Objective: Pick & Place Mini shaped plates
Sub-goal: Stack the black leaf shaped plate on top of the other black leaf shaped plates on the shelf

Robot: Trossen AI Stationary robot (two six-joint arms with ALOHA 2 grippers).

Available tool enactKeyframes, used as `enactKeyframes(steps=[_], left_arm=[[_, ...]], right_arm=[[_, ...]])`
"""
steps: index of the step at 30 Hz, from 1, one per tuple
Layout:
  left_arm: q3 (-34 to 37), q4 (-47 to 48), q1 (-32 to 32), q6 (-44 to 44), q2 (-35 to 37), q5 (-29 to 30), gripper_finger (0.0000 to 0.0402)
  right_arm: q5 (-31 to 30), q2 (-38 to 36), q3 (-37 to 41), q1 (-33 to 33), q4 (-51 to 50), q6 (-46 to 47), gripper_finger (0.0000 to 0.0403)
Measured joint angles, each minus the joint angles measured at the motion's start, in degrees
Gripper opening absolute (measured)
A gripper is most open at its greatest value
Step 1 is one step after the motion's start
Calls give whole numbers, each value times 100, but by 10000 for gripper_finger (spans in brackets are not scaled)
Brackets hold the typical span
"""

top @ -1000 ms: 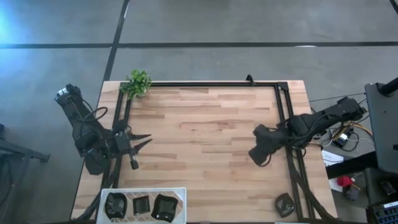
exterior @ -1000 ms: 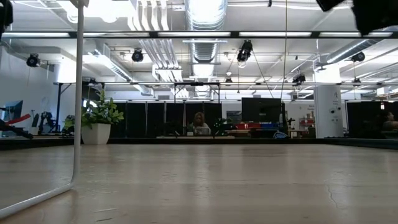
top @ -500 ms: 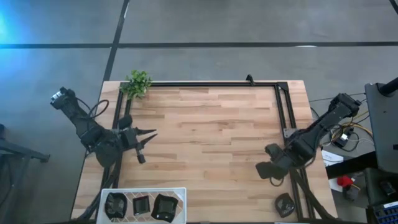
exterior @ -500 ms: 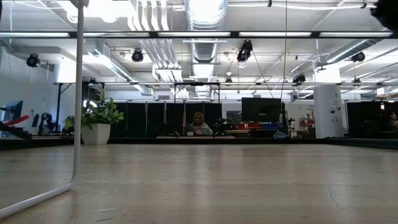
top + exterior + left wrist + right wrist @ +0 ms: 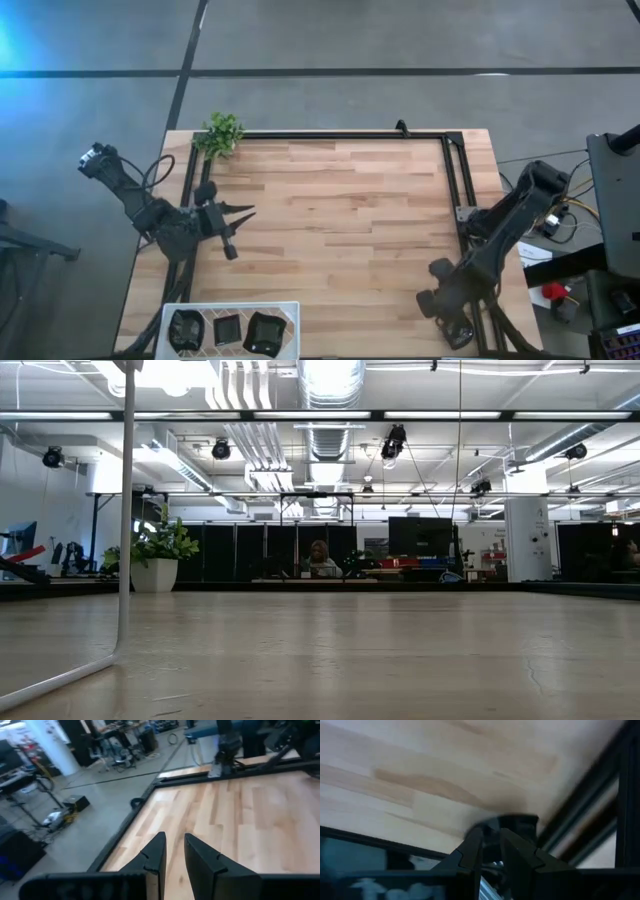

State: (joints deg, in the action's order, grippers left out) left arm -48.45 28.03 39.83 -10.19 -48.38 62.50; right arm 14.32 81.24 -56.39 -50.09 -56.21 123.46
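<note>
Black and glossy, the plates are what I look for first. Three sit in a white tray at the table's near left corner: a round one, a small square one and a larger angular one. A fourth plate lies by the table's near right corner, just inside the black frame.

My right gripper hangs right over that fourth plate. Its fingers stand a narrow gap apart and point at the dish; I can't tell whether they touch it, and I see nothing clamped between them.

My left gripper waits above the table's left edge, beyond the tray, its fingers slightly parted and empty, pointing across the wood.

A small green plant stands at the table's far left corner.
</note>
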Motion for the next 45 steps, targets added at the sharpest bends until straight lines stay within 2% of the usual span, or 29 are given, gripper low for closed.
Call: enactKeyframes(steps=[5,15,22,28,45], left_arm=[[0,0,-2,-30,0,-359,64],[0,-2,-2,-123,0,-417,64],[0,4,-2,-146,0,-521,64],[0,35,-2,-149,0,-522,64],[0,33,-2,-145,0,-524,64]], right_arm=[[328,682,-429,-188,-27,-27,68],[329,1757,-1524,-497,-85,144,68],[327,2241,-2230,-652,-754,384,68],[331,2433,-2611,-737,-1139,515,68],[343,2563,-2648,-804,-1072,688,68]])
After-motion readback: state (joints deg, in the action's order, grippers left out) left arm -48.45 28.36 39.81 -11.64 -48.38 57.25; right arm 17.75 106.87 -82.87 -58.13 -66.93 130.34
